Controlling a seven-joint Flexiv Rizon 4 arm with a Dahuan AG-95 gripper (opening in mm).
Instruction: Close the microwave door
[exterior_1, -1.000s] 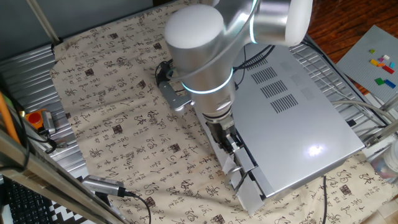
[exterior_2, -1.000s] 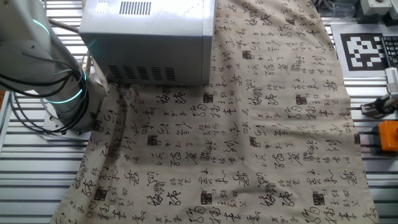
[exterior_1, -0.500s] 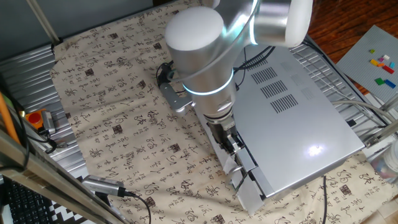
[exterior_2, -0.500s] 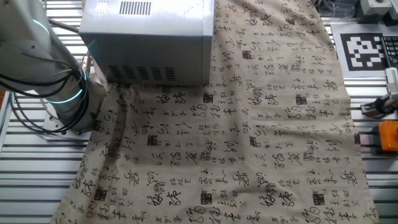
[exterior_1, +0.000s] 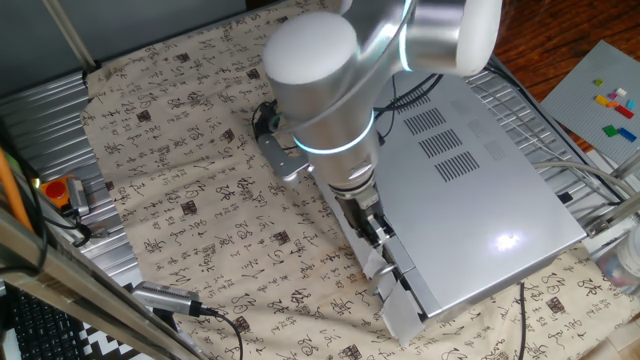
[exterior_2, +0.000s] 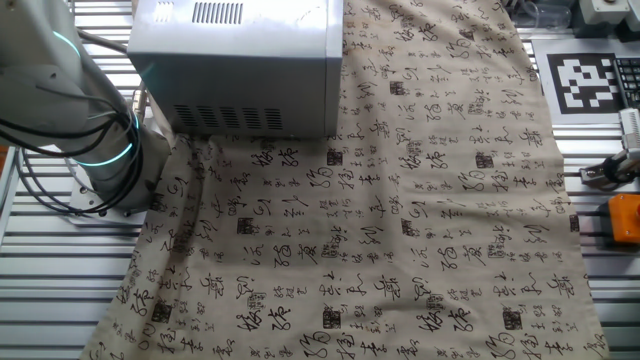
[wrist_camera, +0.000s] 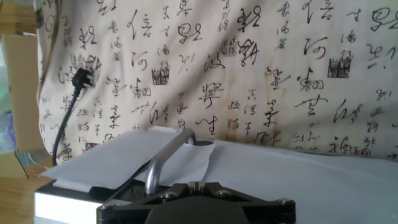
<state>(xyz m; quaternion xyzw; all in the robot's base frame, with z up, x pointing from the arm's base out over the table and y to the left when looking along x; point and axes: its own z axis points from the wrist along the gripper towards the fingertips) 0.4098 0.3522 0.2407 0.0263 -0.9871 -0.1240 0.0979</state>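
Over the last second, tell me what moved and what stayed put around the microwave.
Very little changed. The arm crept slightly toward the front of the microwave, its gripper remaining high against the door; nothing was visibly grasped or released. The door swung slightly further shut. The microwave, the patterned cloth and the power cable stayed where they were.

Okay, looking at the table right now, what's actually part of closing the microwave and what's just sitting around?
Part of the job:
large silver-grey metal microwave box
its flat silver-grey door panel
the arm's claw, at the microwave's front edge

Just lying about:
cream tablecloth printed with black calligraphy
black power cable
small orange block
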